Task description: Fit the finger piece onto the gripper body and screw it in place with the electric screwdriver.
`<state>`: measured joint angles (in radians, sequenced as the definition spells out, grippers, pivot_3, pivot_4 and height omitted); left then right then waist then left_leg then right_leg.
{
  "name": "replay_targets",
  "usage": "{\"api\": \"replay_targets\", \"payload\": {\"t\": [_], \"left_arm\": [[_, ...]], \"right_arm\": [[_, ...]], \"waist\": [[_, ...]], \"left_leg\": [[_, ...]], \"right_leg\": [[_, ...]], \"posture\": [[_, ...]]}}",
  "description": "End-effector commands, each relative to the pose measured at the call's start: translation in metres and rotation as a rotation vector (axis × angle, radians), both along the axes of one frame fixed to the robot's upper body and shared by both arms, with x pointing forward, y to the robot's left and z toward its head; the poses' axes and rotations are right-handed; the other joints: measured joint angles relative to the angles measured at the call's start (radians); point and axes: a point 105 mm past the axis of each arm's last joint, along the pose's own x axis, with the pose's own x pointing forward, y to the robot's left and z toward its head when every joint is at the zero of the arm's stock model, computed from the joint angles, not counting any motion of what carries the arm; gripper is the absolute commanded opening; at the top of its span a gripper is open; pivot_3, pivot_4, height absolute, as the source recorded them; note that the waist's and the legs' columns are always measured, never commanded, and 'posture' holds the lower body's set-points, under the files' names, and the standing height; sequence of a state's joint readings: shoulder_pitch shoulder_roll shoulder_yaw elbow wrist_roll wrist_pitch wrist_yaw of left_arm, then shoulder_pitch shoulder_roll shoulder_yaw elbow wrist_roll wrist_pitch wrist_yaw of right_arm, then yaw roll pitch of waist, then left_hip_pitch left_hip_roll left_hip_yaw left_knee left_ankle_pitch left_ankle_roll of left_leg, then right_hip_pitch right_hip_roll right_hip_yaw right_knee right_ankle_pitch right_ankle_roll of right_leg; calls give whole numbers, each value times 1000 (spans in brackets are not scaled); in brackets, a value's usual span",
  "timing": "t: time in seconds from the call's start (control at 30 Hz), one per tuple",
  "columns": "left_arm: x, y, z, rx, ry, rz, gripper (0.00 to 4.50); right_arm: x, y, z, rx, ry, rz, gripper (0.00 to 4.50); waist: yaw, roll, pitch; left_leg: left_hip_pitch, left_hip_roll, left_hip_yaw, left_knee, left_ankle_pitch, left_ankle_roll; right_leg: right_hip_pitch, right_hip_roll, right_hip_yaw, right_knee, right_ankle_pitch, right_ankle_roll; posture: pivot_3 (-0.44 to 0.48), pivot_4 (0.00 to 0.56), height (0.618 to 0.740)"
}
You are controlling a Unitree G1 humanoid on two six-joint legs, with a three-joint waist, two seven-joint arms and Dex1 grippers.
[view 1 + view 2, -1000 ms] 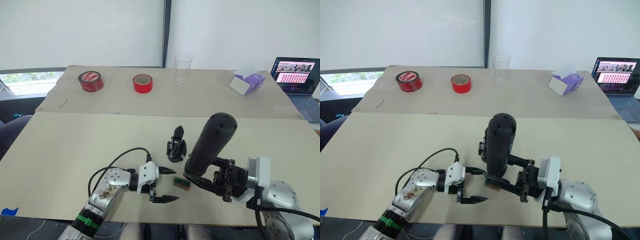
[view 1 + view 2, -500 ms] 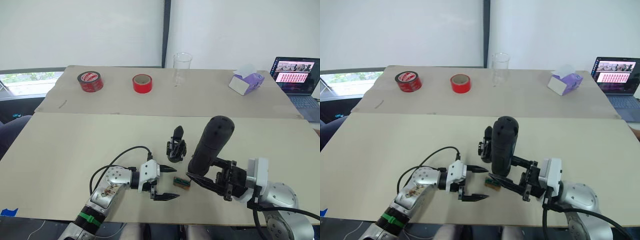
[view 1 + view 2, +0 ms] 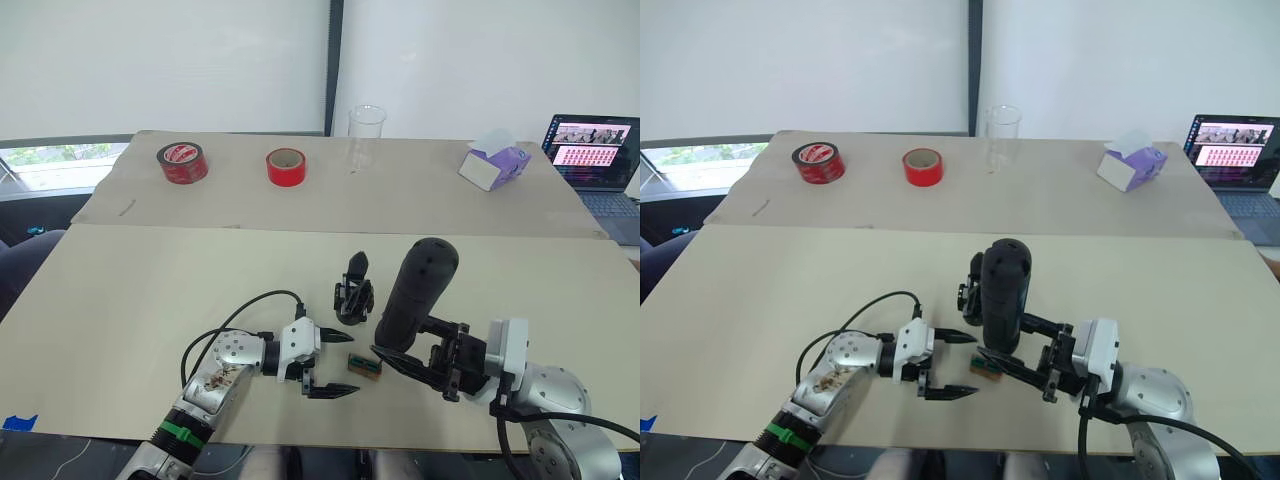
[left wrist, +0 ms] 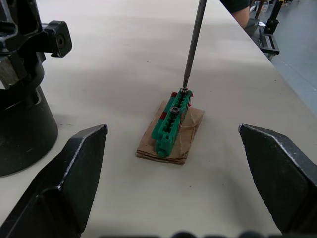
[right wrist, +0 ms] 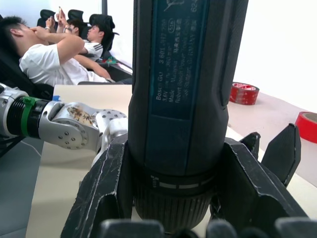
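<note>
Screwdriver bit set on a screw in the green holder

Near the worktop's (image 3: pixel 120 290) front edge, the right hand (image 3: pixel 425 360) is clamped round the electric screwdriver (image 3: pixel 412 292), held upright so its bit (image 4: pixel 192 42) meets a screw in the green screw block (image 4: pixel 172 125), probably to pick it up. The left hand (image 3: pixel 322 365), fingers spread and empty, waits beside it. The gripper body (image 3: pixel 352 293) stands just behind, nearer the worktop's middle.

Two red tape rolls (image 3: pixel 182 162) (image 3: pixel 286 166), one glass (image 3: pixel 366 136), one tissue box (image 3: pixel 493 166), one laptop (image 3: pixel 596 153).
</note>
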<state>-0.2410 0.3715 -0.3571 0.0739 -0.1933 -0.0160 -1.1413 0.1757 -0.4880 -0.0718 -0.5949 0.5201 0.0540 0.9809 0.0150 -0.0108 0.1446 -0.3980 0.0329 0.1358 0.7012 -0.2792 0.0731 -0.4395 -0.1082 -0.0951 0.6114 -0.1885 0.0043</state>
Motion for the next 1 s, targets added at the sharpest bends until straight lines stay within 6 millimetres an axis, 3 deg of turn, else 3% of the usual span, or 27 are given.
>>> {"api": "replay_targets", "payload": {"t": [0.03, 1.0], "left_arm": [[2, -2, 4, -5, -22, -2, 4500], [2, 0, 3, -5, -17, 4, 4500]], "right_arm": [[-5, 1, 11, 12, -69, 14, 1907], [-3, 3, 6, 5, -66, 9, 1907]], "waist": [[0, 0, 0], [0, 0, 0]], "left_leg": [[0, 0, 0, 0, 0, 0], [0, 0, 0, 0, 0, 0]], "right_leg": [[0, 0, 0, 0, 0, 0], [0, 0, 0, 0, 0, 0]], "posture": [[0, 150, 740], [0, 150, 740]]}}
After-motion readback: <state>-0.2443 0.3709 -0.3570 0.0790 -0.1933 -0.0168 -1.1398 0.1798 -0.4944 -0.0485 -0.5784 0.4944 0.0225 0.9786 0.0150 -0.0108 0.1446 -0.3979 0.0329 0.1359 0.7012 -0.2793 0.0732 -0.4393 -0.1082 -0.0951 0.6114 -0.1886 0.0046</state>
